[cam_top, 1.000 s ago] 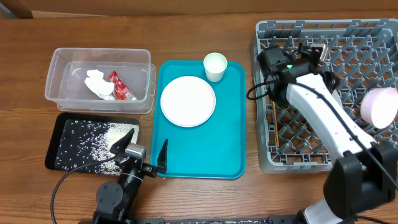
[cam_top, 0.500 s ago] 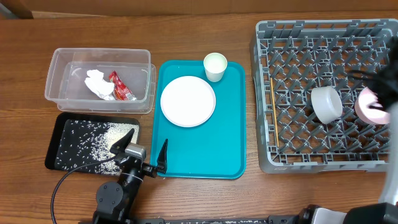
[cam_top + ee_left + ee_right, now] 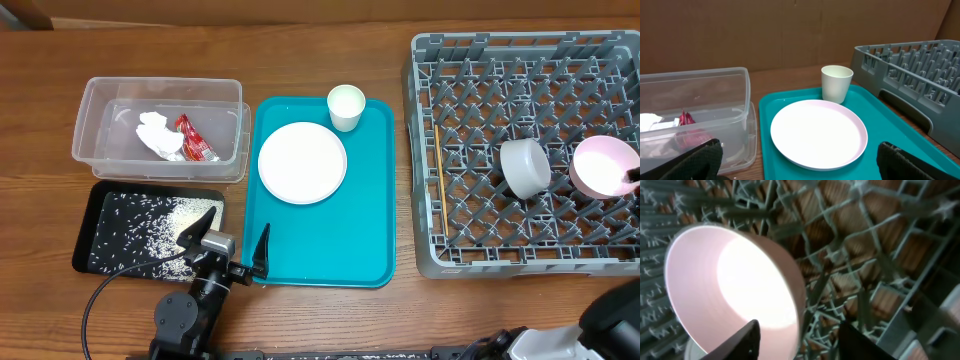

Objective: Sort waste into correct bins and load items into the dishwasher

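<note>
The grey dish rack (image 3: 470, 255) holds a white bowl (image 3: 524, 167) on its side, a tilted pinkish bowl (image 3: 603, 165) and the chopsticks (image 3: 438, 165) along its left edge. My right gripper (image 3: 799, 326) is open, its fingers either side of the pinkish bowl's (image 3: 725, 280) rim; overhead only its tip (image 3: 633, 179) shows at the right edge. The large white plate (image 3: 302, 162) and the cup (image 3: 346, 106) are on the teal tray (image 3: 340, 240). My left gripper (image 3: 235, 240) is open and empty at that tray's near left corner. The clear tub (image 3: 100, 95) holds the tissue (image 3: 156, 135) and the sauce packet (image 3: 193, 139). The black tray (image 3: 95, 200) holds rice grains (image 3: 160, 232).
The left wrist view shows the plate (image 3: 817, 131), the cup (image 3: 836, 83), the tub (image 3: 715, 100) and the rack's edge (image 3: 900, 65). The left arm's cable (image 3: 95, 295) loops over the wood in front of the black tray.
My right arm has swung off the rack's upper left to the far right by the pinkish bowl, uncovering the white bowl in the rack. The left arm has not moved.
</note>
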